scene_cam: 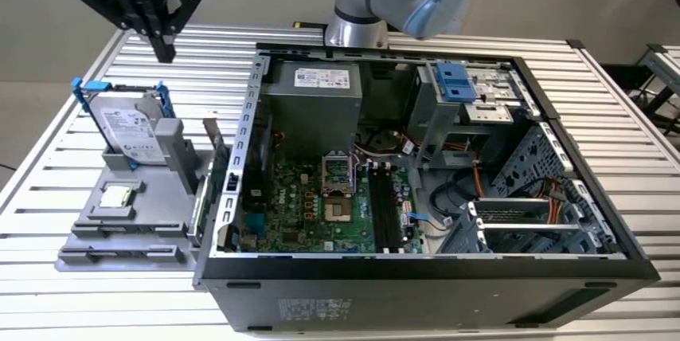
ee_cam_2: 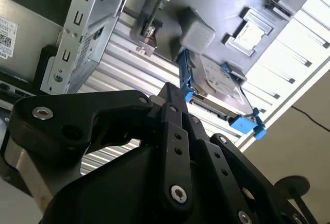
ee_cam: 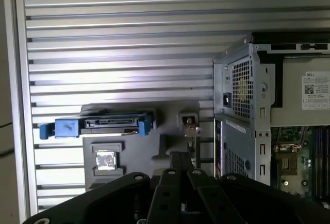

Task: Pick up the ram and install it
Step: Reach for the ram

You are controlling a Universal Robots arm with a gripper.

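Observation:
My gripper (scene_cam: 165, 52) hangs high over the back of the table at the exterior view's left. It is behind the grey parts holder (scene_cam: 159, 221) and well above it. Its black fingers are shut together with nothing between them, as both wrist views show (ee_cam_2: 172, 94) (ee_cam: 180, 157). The ram seems to be one of the long dark strips lying in the holder's front slots (scene_cam: 119, 252), though I cannot be sure. The open computer case (scene_cam: 425, 273) lies to the holder's right, with the motherboard (scene_cam: 318, 205) and its dark memory slots (scene_cam: 384, 212) exposed.
On the holder stand a silver hard drive in a blue frame (scene_cam: 133, 130) and a square silver processor chip (scene_cam: 115, 196). A thin card with a metal bracket (scene_cam: 212, 146) stands between the holder and the case wall. The arm's base (scene_cam: 361, 14) rises behind the case.

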